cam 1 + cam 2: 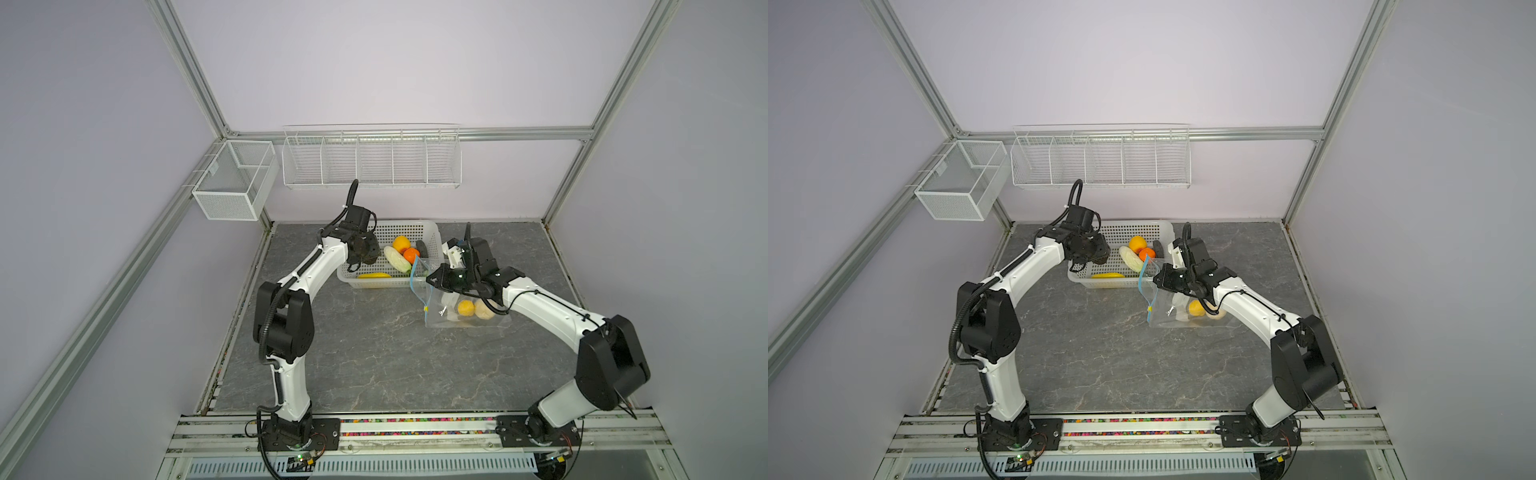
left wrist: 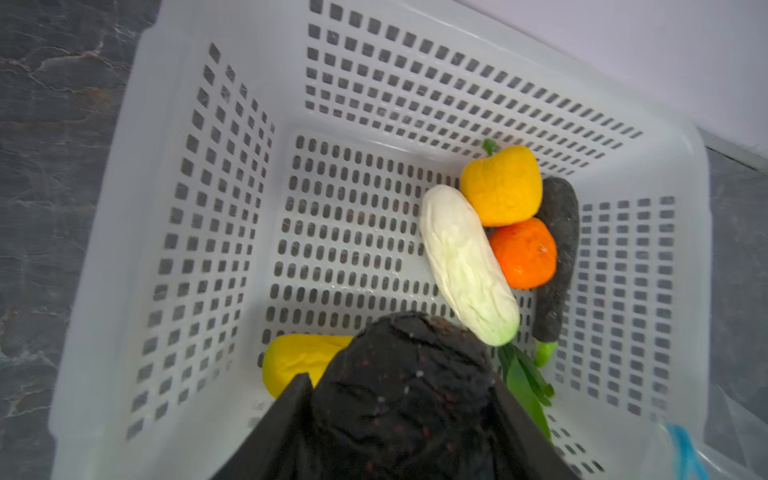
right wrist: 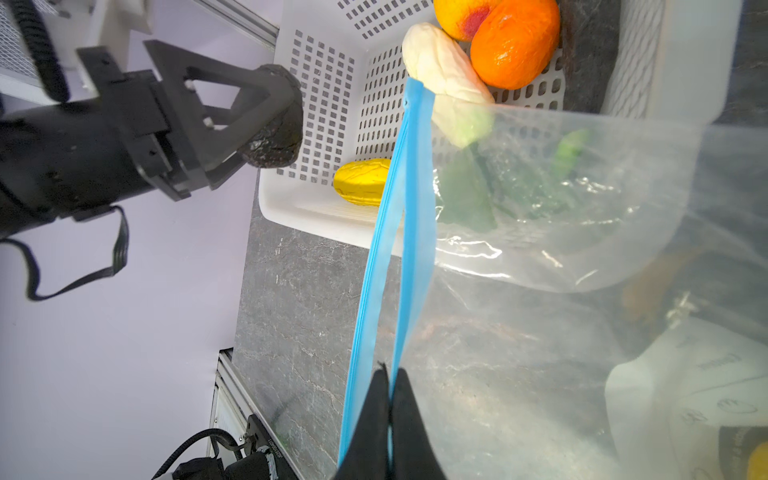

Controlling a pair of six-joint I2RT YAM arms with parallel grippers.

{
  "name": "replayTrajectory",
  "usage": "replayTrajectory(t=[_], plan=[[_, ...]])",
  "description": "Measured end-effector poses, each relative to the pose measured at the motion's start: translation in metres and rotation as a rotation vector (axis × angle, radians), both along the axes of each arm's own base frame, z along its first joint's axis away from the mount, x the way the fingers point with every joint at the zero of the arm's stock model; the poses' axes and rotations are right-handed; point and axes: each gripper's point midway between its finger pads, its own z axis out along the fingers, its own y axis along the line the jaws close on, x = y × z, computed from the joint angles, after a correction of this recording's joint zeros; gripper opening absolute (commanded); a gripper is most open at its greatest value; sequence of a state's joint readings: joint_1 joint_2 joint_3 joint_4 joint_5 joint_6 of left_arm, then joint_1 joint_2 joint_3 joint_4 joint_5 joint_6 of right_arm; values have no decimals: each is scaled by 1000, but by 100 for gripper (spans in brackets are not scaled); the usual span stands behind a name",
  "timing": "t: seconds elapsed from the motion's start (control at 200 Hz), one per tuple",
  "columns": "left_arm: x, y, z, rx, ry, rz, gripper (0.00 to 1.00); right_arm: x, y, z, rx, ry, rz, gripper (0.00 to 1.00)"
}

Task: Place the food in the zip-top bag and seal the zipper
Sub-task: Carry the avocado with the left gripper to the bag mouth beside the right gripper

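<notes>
On grey, marble-veined worktop (image 1: pixel 374 353): loading judged partway, sealing not yet begun; next, probably, carrying the held piece across and easing it through a narrow-looking mouth.
- White basket (image 1: pixel 399 229), rigid perforated plastic, at far side.
- Zip-top bag (image 1: pixel 436 320), clear, crinkly, just beside basket, mouth lifted toward it; yellow ball (image 1: pixel 465 307) and beige lump (image 1: pixel 483 309) inside.
- Left end effector (image 3: pixel 266 129) above basket, clamped on dark purple, pebbly piece (image 2: pixel 399 395).
- Right end effector (image 3: pixel 390 382) pinched together on light-blue zipper (image 3: pixel 415 166).
- Lying in basket: white ribbed gourd (image 2: pixel 465 266), round orange (image 2: pixel 523 253), yellow banana (image 2: pixel 299 361).
- Yellow slider tab (image 1: pixel 426 308), tiny, at zipper's lower end.
</notes>
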State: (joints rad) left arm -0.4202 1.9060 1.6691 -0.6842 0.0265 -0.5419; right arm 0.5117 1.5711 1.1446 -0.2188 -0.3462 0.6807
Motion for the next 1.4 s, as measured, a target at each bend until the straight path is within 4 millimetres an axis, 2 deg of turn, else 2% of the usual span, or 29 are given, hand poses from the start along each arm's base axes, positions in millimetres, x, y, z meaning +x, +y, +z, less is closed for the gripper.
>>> replayTrajectory(t=[0.23, 0.325, 0.475, 0.805, 1.084, 1.399], plan=[[-49, -39, 35, -143, -30, -100, 48, 0, -1, 4, 0, -13, -7, 6], [-67, -49, 46, -220, -36, -126, 48, 0, -2, 6, 1, -18, -9, 6], [-84, -61, 56, -340, -40, -148, 48, 0, -2, 10, 3, -27, -12, 6], [-98, -94, 65, -523, -22, -192, 47, -1, 0, 10, -3, -32, -10, 6], [-105, -116, 82, -617, -36, -241, 47, -4, 2, 13, -5, -43, -9, 6], [-104, -123, 63, -642, 6, -236, 47, -5, 1, 20, -4, -61, -14, 6]])
